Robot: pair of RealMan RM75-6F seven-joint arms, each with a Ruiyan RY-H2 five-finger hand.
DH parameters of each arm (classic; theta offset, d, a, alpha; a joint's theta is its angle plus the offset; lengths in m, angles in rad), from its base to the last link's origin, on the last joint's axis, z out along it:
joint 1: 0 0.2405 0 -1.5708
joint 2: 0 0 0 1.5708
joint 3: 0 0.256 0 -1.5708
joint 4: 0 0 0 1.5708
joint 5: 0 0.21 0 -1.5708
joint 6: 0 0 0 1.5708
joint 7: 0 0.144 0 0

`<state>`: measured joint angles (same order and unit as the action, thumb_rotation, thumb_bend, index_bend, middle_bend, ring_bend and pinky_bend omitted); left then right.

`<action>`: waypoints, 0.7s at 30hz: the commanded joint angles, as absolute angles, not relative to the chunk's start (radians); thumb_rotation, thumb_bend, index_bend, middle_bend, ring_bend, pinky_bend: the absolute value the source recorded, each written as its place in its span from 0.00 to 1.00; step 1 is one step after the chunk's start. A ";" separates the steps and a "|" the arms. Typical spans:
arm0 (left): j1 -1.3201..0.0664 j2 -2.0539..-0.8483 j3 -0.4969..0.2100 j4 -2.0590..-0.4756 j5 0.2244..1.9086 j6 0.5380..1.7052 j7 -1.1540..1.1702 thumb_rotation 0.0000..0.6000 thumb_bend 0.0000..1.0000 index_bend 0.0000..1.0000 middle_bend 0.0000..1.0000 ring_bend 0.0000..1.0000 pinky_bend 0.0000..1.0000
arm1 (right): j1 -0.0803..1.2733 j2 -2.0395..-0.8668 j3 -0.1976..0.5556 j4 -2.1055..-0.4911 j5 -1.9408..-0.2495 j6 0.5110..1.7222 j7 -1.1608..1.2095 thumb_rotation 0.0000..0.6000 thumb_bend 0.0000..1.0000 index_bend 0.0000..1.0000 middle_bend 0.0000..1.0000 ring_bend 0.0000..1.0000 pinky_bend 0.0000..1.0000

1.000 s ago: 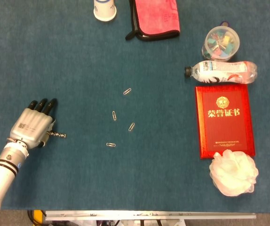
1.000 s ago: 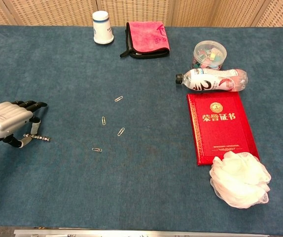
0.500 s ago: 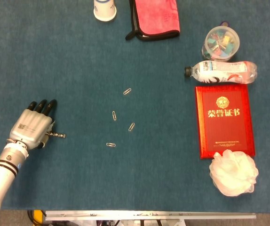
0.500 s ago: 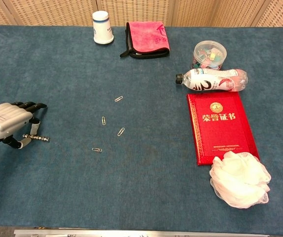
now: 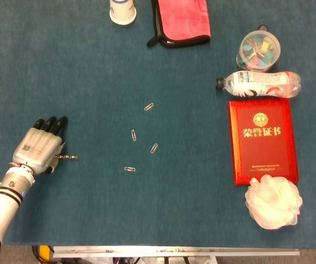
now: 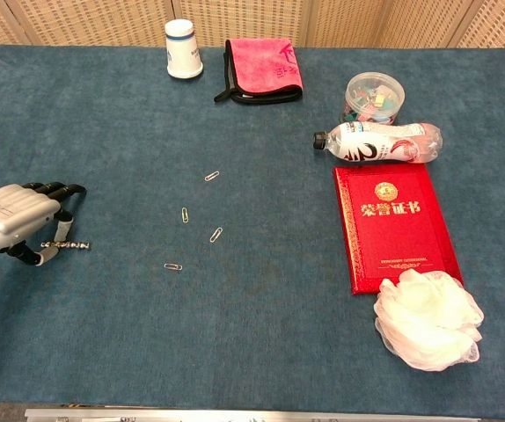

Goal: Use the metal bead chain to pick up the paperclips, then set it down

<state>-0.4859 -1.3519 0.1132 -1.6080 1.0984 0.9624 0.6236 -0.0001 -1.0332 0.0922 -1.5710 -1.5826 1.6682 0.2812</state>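
My left hand (image 5: 37,148) (image 6: 13,220) sits low over the table at the far left, fingers curled down. It pinches one end of the short metal bead chain (image 5: 68,158) (image 6: 68,245), whose free end points right, close to the cloth. Whether the chain touches the table I cannot tell. Several paperclips lie loose in the middle of the table, apart from the chain: one (image 5: 148,106) farthest back, one (image 5: 133,134) below it, one (image 5: 154,148) to the right, one (image 5: 129,169) (image 6: 173,266) nearest the front. My right hand shows in neither view.
A white cup (image 5: 122,11) and a pink cloth (image 5: 181,21) stand at the back. On the right are a clear tub of clips (image 5: 258,50), a lying bottle (image 5: 260,84), a red booklet (image 5: 263,140) and a white bath sponge (image 5: 273,201).
The hand and the chain have shifted very slightly toward the right. The paperclips have not moved.
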 commanded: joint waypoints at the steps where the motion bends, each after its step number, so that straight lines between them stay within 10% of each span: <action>1: -0.485 -1.354 0.113 -1.604 1.100 0.964 0.618 1.00 0.39 0.56 0.00 0.00 0.11 | -0.001 -1.033 0.092 -1.571 -1.583 1.669 0.282 1.00 0.35 0.37 0.36 0.32 0.45; 21: -0.479 -1.320 0.111 -1.660 1.127 1.010 0.631 1.00 0.41 0.59 0.00 0.00 0.11 | -0.002 -1.032 0.093 -1.569 -1.582 1.671 0.287 1.00 0.35 0.37 0.36 0.32 0.45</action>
<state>-0.4790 -1.3232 0.1107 -1.6560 1.1256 1.0066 0.6277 -0.0020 -1.0324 0.0933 -1.5693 -1.5819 1.6711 0.2871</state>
